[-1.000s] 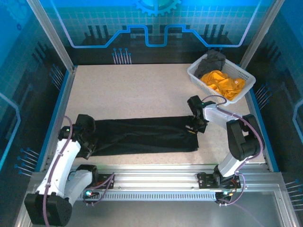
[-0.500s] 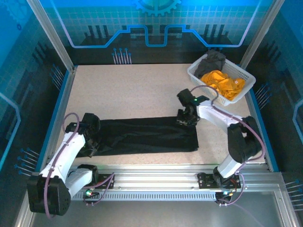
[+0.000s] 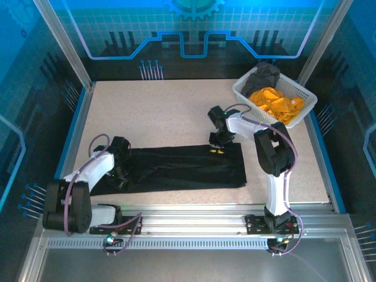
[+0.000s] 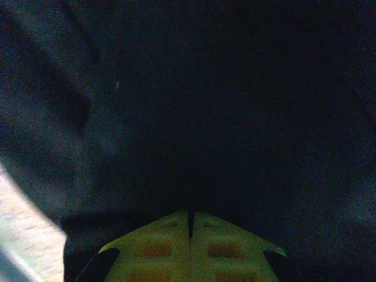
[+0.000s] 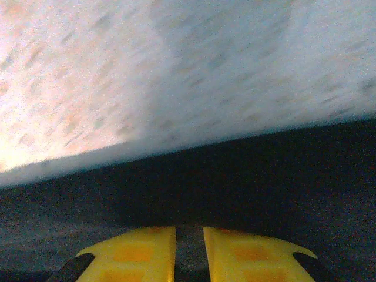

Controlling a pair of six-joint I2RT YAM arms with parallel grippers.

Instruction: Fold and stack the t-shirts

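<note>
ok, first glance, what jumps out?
A long black t-shirt lies folded into a strip across the near table, the left end effector at its left end, the right end effector on its far edge. At far right, a white basket holds an orange-yellow shirt and a dark grey shirt.
</note>
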